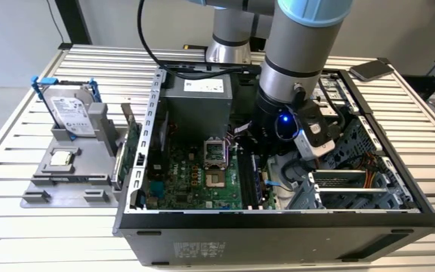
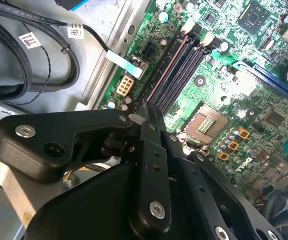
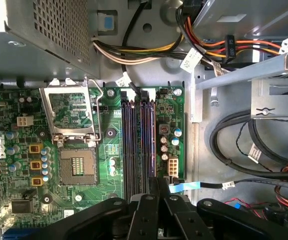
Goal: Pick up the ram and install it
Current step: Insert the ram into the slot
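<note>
Open computer case [image 1: 278, 218] on the slatted surface [image 1: 51, 238]; motherboard [image 1: 195, 175] inside it, memory slots [image 3: 136, 145] beside the CPU socket [image 3: 76, 167]; hard drive [image 1: 70, 113] upright in a holder [image 1: 66, 170] at the exterior view's left of the case

Even, bright room light is falling across the slatted table [image 1: 43, 226], while the case [image 1: 278, 232] interior is sitting in shadow and the gripper [image 2: 144, 115] linkage is showing sharply in both wrist views.

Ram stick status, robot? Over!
End effector low over the memory slots. Ram: cannot tell if gripped or seated. Flat blue cable close beside, not blocking.
</note>
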`<move>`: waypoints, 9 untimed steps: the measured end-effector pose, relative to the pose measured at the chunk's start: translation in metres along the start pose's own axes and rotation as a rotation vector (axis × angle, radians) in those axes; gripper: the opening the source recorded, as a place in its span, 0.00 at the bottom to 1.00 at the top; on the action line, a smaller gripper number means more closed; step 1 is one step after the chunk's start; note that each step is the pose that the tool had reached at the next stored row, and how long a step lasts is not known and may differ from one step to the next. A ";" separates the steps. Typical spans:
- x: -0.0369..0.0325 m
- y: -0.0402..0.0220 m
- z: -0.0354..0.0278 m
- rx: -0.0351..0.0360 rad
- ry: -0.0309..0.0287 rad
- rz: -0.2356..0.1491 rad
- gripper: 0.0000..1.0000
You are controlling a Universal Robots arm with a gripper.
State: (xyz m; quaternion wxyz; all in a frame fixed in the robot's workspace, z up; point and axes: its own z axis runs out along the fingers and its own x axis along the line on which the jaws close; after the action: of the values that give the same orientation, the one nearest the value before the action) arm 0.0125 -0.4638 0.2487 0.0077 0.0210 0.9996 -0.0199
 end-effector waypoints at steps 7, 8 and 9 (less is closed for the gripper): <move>-0.0001 0.0001 0.0001 -0.0007 -0.0013 -0.032 0.00; -0.0001 0.0001 0.0001 -0.0008 -0.0018 -0.044 0.00; 0.0000 0.0000 0.0000 -0.0010 -0.0022 -0.055 0.00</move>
State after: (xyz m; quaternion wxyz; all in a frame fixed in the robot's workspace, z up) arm 0.0125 -0.4637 0.2487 0.0083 -0.0067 0.9997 -0.0197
